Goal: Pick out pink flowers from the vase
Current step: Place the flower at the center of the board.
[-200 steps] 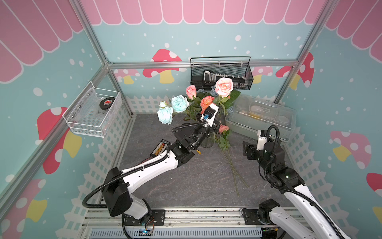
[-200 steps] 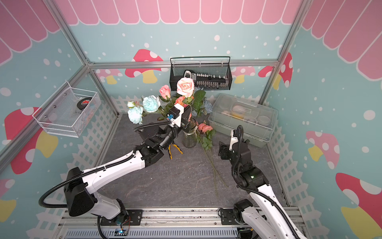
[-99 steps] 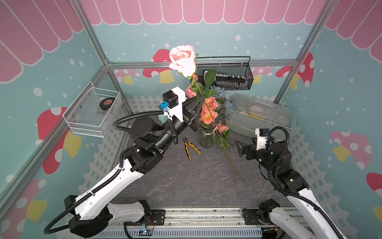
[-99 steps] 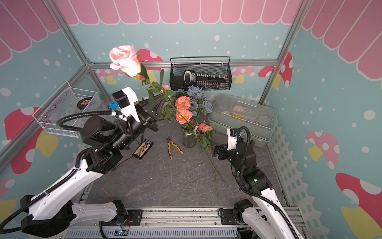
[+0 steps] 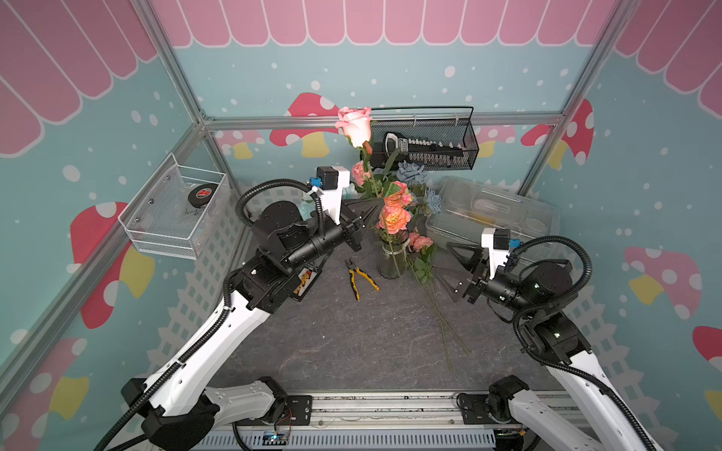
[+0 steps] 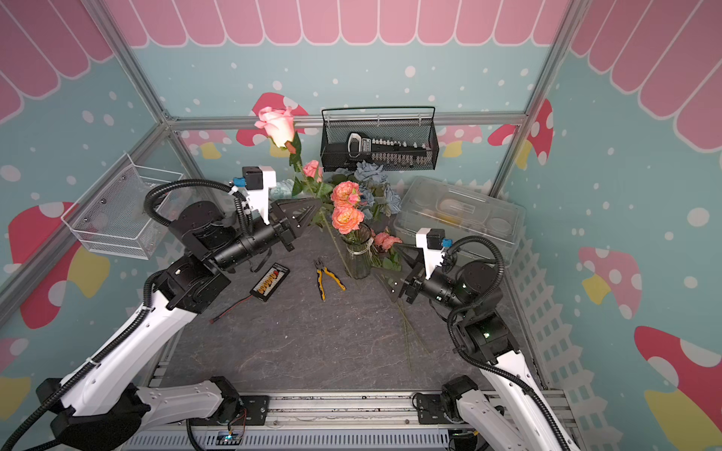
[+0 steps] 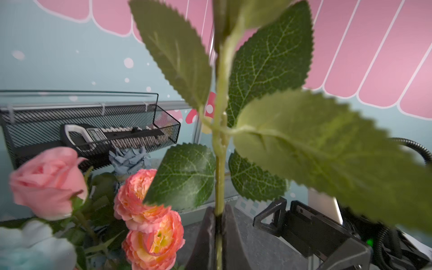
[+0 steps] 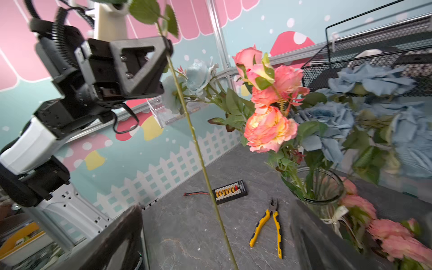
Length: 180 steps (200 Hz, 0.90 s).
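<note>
Pink rose [image 5: 354, 127], the tallest bloom, is pinched by its stem in the left claw [image 5: 373, 210], the stem hanging outside the vase [image 5: 390, 262]. Teal mushroom-print walls, a white wire basket [image 5: 164, 234] hung on the left one, box in a dark grey stone-look counter [image 5: 332, 343]. Yellow pliers [image 5: 361, 278] lie just left of the vase, which holds coral-pink blooms [image 5: 394, 218]. Right of it more pink flowers [image 5: 420, 242] lie on the counter, near the right claw [image 5: 443, 259], spread wide and empty.
</note>
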Tool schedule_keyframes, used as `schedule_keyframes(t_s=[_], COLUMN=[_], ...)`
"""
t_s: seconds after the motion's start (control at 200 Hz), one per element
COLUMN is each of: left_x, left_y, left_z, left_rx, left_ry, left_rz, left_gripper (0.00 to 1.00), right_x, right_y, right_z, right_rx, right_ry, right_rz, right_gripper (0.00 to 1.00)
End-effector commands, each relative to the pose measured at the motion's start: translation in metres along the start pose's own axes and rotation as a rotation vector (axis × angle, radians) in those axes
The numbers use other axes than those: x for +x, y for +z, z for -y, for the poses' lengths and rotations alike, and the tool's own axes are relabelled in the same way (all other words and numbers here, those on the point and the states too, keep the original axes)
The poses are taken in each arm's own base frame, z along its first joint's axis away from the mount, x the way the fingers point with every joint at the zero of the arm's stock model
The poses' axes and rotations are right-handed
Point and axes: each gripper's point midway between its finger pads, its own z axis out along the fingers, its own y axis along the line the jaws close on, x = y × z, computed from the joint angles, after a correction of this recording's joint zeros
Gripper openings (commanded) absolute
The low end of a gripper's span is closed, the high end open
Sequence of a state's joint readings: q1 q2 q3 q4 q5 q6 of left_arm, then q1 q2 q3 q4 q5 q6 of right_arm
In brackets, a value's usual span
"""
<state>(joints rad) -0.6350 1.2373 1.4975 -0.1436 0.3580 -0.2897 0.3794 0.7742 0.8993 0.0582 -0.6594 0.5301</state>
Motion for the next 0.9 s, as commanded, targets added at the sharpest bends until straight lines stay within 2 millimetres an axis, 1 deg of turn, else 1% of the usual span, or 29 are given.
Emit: schedule_keyframes(t_s=[0.0, 0.075, 0.205, 0.28, 0.34, 0.47, 0.58, 0.745, 0.87, 0.895], left_x=[0.013, 0.021, 0.033, 0.038, 0.043, 0.049, 0.053, 0.057, 0.057, 0.058], left_y=[0.008, 0.015, 0.024, 0.028, 0.031, 0.036, 0.039, 0.042, 0.043, 0.043], left_z=[0.013, 0.01, 0.01, 0.01, 0.01, 0.011, 0.01, 0.01, 0.01, 0.009], left_rx=[0.165, 0.189, 0.23, 0.249, 0.257, 0.282, 0.28, 0.286, 0.288, 0.286], left_ry=[-0.164, -0.207, -0.246, -0.265, -0.276, -0.299, -0.304, -0.31, -0.309, -0.309], left_rz=[-0.064, -0.092, -0.128, -0.14, -0.15, -0.161, -0.168, -0.172, -0.173, -0.173], left_gripper=[0.0, 0.0, 0.0, 0.0, 0.0, 0.0, 0.0, 0.0, 0.0, 0.0], right_x=[-0.011, -0.006, -0.001, 0.0, 0.0, 0.002, 0.005, 0.01, 0.014, 0.016], right_y=[0.006, 0.013, 0.022, 0.027, 0.031, 0.039, 0.044, 0.051, 0.059, 0.059], right_z=[-0.019, -0.015, -0.007, -0.005, -0.006, -0.002, -0.006, -0.013, -0.016, -0.017], right_rx=[-0.129, -0.139, -0.146, -0.156, -0.182, -0.194, -0.229, -0.259, -0.267, -0.267], right_ry=[0.004, 0.023, 0.05, 0.061, 0.08, 0.116, 0.134, 0.144, 0.145, 0.142], right_rz=[0.007, -0.019, -0.038, -0.051, -0.056, -0.074, -0.09, -0.116, -0.146, -0.151], right_gripper=[0.94, 0.92, 0.86, 0.81, 0.8, 0.75, 0.64, 0.62, 0.56, 0.54])
